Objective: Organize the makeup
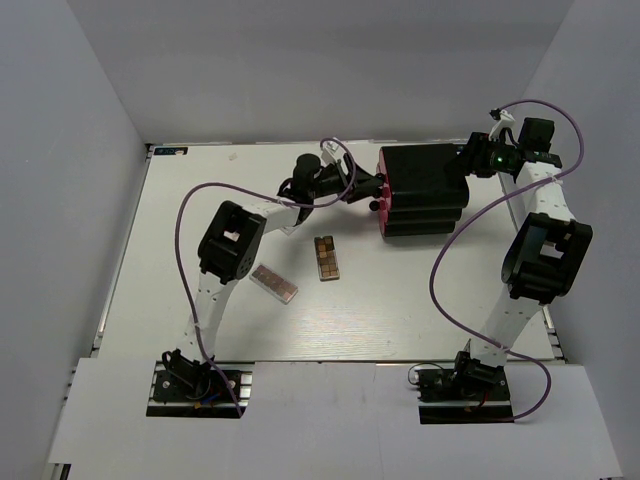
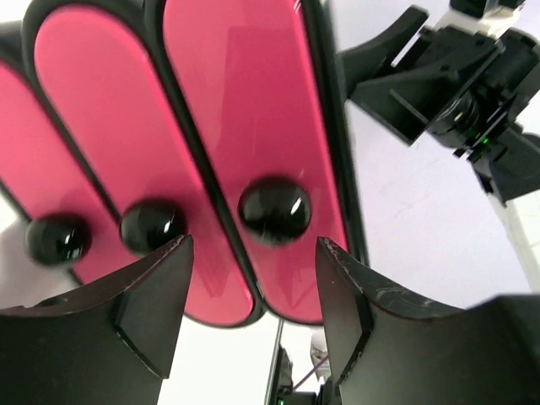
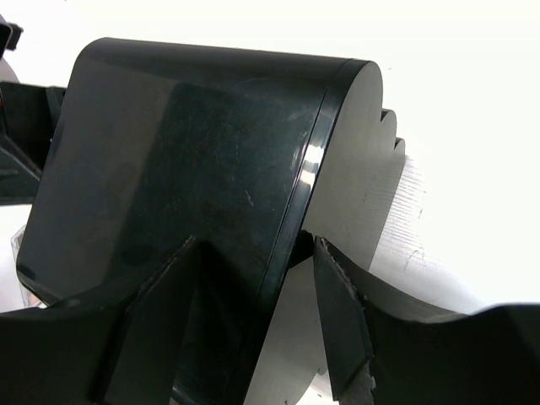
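Nearest us, a pink palette (image 1: 274, 284) and a brown eyeshadow palette (image 1: 326, 257) lie flat on the bench (image 1: 400, 310). We judge them light, stiff and slick, best pinched across the narrow width. Beyond, our left claw (image 2: 253, 245) is spread before a drawer knob (image 2: 274, 211). The right claw (image 3: 255, 243), also spread, straddles the rear edge of the black drawer box (image 1: 425, 190).

One palette (image 1: 274, 284) lies left of the other palette (image 1: 326, 257), seemingly not touching.
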Robot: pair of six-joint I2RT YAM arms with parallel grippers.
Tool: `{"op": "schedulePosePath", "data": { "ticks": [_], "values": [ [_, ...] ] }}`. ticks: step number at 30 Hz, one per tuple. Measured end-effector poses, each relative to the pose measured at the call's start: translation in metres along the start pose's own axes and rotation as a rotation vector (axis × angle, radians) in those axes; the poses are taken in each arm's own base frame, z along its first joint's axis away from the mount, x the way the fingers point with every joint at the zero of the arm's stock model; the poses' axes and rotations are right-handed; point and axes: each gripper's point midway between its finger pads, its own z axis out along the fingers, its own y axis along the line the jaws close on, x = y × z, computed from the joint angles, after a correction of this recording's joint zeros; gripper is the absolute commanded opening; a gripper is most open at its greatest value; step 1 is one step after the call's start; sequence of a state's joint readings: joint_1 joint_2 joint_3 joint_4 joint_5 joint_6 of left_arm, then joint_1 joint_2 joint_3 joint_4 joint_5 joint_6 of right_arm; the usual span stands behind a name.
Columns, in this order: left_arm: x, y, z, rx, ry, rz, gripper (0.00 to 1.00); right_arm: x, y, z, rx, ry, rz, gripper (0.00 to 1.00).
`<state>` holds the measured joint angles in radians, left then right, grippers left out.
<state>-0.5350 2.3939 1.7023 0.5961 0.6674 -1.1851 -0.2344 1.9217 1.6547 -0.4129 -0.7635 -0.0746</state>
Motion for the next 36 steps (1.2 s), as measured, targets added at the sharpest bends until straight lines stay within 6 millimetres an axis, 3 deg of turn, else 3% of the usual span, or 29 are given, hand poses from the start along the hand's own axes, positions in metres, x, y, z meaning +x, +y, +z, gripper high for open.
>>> {"op": "schedulePosePath", "data": {
  "ticks": [8,15,19,27,36],
  "values": [
    [0.01,0.025,-0.029,-0.086,0.001,-0.021,0.8,0.0,0.0,0.0,0.0,0.001,0.0,0.63],
    [0.007,0.044,-0.047,-0.131,-0.024,-0.044,0.72,0.0,0.0,0.0,-0.001,0.002,-0.002,0.63],
    [0.0,0.038,-0.044,-0.114,-0.036,-0.031,0.66,0.0,0.0,0.0,-0.001,0.002,-0.003,0.62],
    [-0.011,0.031,-0.023,-0.072,-0.046,-0.002,0.66,0.0,0.0,0.0,-0.001,0.002,-0.003,0.62],
    [-0.001,0.052,-0.011,-0.092,-0.022,-0.039,0.67,0.001,0.001,0.001,-0.005,0.003,-0.003,0.62]
  ]
}}
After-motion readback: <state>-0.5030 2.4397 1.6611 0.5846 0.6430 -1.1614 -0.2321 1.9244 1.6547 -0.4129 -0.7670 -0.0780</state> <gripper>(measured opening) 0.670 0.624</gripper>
